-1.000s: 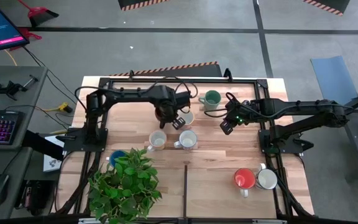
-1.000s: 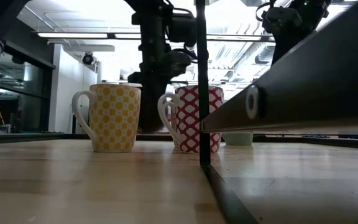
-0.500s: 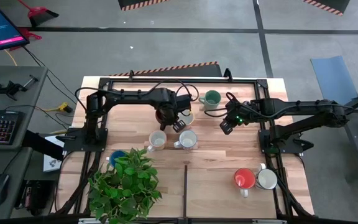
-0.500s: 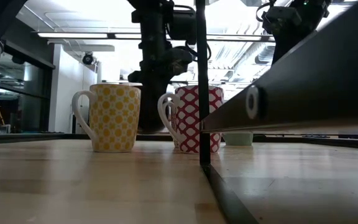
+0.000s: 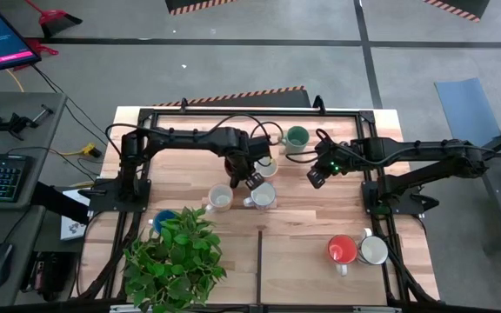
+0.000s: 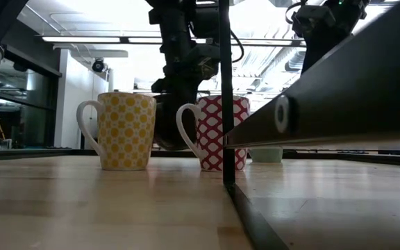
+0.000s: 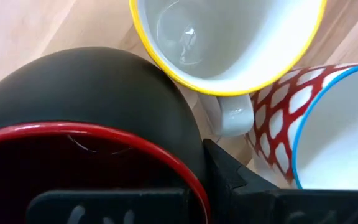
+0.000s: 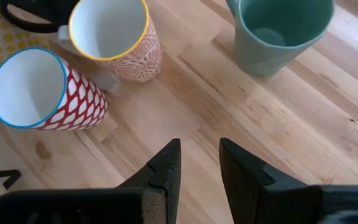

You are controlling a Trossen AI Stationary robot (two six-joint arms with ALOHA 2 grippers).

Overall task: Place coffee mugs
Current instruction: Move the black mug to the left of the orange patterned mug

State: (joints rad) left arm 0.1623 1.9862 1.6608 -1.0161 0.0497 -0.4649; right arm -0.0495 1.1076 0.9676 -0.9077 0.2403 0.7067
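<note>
High view, from the left: a blue mug (image 5: pixel 163 218) sits half under the potted plant (image 5: pixel 177 256). Right of it stand the yellow-patterned mug (image 5: pixel 220 197) and the red-lattice mug (image 5: pixel 263 195), side by side. Just behind them the left gripper (image 5: pixel 242 170) pinches the rim of a black mug with a red interior (image 7: pixel 86 124), close against both. A cream mug with a yellow rim (image 5: pixel 266 165) and a green mug (image 5: pixel 296 137) stand farther back. The right gripper (image 5: pixel 318 176) hovers over bare wood, fingers (image 8: pixel 166 169) slightly parted, holding nothing. Near the front right, a red mug (image 5: pixel 341 250) touches a white mug (image 5: pixel 373 251).
</note>
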